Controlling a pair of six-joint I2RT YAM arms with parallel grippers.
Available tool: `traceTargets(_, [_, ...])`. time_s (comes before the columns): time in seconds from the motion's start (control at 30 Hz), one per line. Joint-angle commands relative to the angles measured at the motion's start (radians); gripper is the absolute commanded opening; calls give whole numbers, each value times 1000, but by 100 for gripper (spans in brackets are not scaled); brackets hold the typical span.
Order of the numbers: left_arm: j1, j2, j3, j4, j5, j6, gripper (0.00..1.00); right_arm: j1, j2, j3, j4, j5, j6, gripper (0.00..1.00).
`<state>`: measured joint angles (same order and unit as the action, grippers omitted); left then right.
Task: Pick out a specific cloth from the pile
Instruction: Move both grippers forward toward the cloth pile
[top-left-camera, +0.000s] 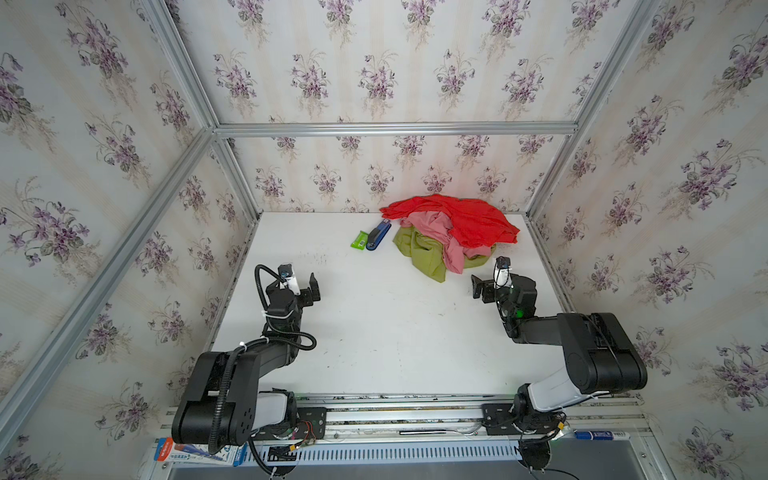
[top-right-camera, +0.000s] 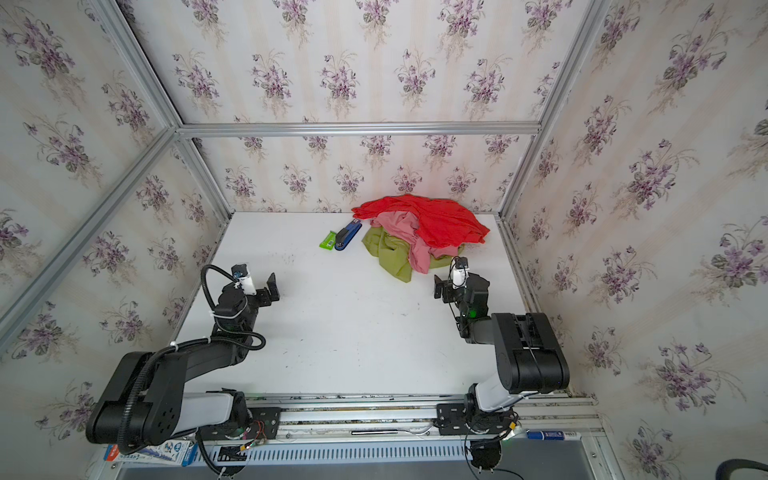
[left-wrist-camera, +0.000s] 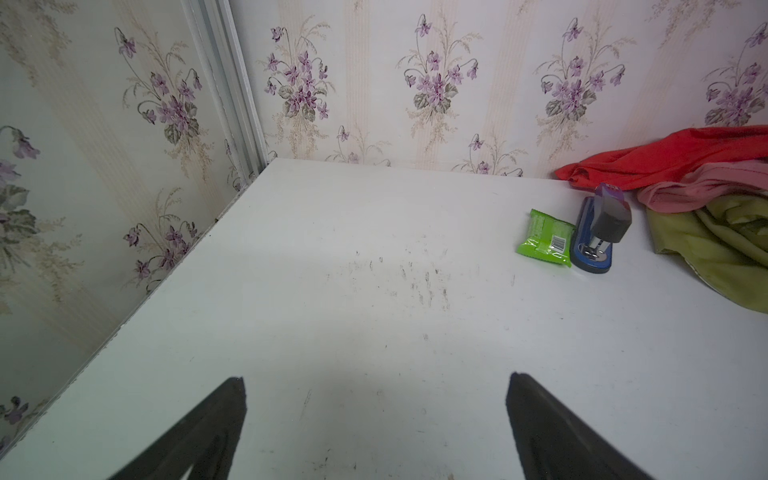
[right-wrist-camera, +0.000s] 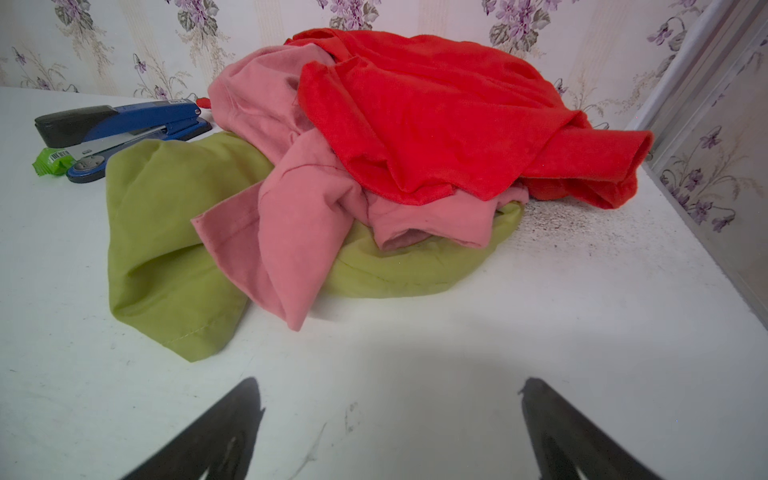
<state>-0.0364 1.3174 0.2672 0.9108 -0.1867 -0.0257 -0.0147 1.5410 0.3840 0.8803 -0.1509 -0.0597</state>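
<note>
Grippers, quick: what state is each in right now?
Left gripper: jaws open, holding nothing.
Right gripper: jaws open, holding nothing.

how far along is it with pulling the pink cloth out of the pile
Nothing done yet: the salmon-pink cloth lies in the pile, under the red cloth and over the olive-green cloth. Nothing in hand: the left gripper and right gripper are open, empty. Left: grasp it and pull it free.

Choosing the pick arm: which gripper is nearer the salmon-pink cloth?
Right. The right gripper sits just in front of the salmon-pink cloth, by its trailing flap. The left gripper is well off to its left, beyond the blue stapler.
</note>
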Motion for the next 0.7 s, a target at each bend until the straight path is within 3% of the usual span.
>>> traceTargets(0.0, [-14, -31, 4, 19, -58, 7, 100, 5, -41, 14, -39, 6, -4, 100])
traceTargets(0.1, [-34, -68, -27, 47, -102, 18, 100, 5, -112, 62, -186, -4, -11, 100])
traceTargets(0.2, [-49, -142, 23, -113, -192, -13, 100, 7, -194, 109, -318, 42, 9, 100])
traceTargets(0.3, [-74, -185, 68, -221, -220, -4, 100, 7, -274, 156, -420, 106, 118, 100])
traceTargets(0.47, [-82, -269, 158, -432, -222, -31, 100, 14, -341, 265, -610, 66, 256, 94])
traceTargets(0.67, [-84, -351, 283, -696, -284, -160, 100, 33, -366, 387, -843, 102, 405, 90])
